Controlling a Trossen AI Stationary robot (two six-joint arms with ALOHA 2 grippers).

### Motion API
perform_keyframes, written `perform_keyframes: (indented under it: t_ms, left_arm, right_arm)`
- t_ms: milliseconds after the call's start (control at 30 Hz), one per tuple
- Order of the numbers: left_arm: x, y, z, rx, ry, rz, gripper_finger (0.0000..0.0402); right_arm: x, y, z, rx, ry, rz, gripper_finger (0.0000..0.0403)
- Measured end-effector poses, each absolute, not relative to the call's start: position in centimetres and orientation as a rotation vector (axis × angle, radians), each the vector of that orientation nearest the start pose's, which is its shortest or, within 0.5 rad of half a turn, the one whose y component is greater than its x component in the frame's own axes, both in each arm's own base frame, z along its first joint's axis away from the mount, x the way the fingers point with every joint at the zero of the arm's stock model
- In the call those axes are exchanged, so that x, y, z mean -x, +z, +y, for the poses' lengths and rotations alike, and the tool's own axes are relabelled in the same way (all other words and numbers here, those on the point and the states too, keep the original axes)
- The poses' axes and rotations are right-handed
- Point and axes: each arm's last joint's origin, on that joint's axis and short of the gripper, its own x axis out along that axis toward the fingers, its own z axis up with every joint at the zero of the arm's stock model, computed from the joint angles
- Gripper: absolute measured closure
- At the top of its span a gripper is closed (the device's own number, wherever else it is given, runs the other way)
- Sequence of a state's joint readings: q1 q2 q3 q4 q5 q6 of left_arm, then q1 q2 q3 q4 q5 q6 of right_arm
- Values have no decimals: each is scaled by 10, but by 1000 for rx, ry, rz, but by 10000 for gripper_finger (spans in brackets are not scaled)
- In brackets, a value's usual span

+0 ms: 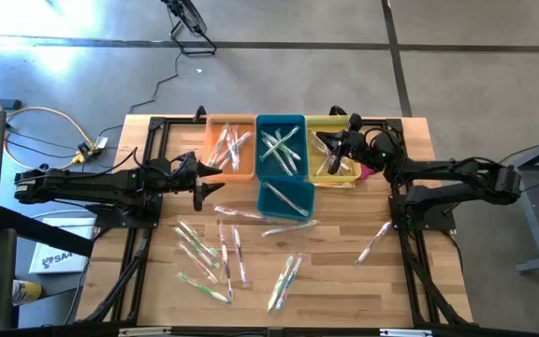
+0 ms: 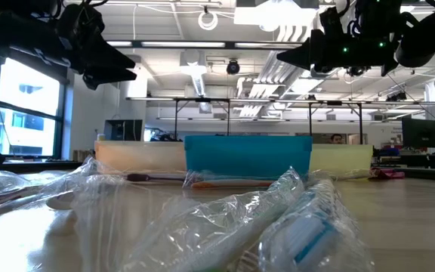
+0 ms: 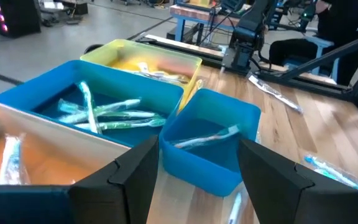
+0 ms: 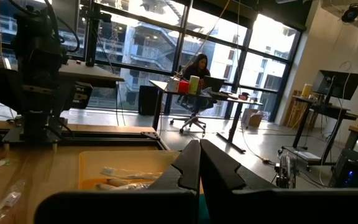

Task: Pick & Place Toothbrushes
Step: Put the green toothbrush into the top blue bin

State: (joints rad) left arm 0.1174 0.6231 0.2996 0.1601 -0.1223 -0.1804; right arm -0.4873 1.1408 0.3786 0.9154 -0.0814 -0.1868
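Landmark for all positions: small blue bin [image 1: 285, 197], set on the table [image 1: 344, 281] just in front of the row of three bins.

Loose toothbrushes [image 1: 211, 255] lie scattered on the front half of the table, almost all on the near side of the small blue bin, most to its front-left; a lone one [image 1: 374, 241] lies to its front-right. Long axes mixed, many running roughly front-to-back.

Left gripper [image 1: 201, 190] hangs just left of the small blue bin, near the front corner of the orange bin [image 1: 230, 147]. Fingers [image 3: 135, 177] part open, nothing between them. Nearest loose brushes are just in front of it, so this arm is the nearer one to the main pile (judgement: a short move forward and down, with wrist turned across the chosen handle).

Behind the landmark: large blue bin [image 1: 280, 145], brushes already inside.

Right gripper [image 1: 339, 150] is behind-right of the small blue bin, over the yellow bin [image 1: 329, 175]. Fingers pressed together, nothing seen held. Well apart from the main pile; nearer only to the lone brush.
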Motion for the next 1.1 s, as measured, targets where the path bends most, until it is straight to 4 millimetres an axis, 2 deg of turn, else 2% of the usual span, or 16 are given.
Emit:
perform_keyframes:
  t_ms: [233, 467, 900, 1100]
  left_arm:
    - [-151, 221, 19, 358, 176, 136, 190]
    - [-151, 221, 19, 507, 198, 121, 190]
    - [-153, 230, 17, 508, 119, 44, 190]
    - [-154, 232, 5, 425, 61, 32, 190]
  right_arm:
    - [-199, 232, -103, 228, -418, -110, 401]
    - [-199, 232, -103, 228, -416, -107, 401]
    - [-199, 230, -103, 222, -409, -90, 401]
    - [-199, 230, -103, 213, -408, -83, 401]
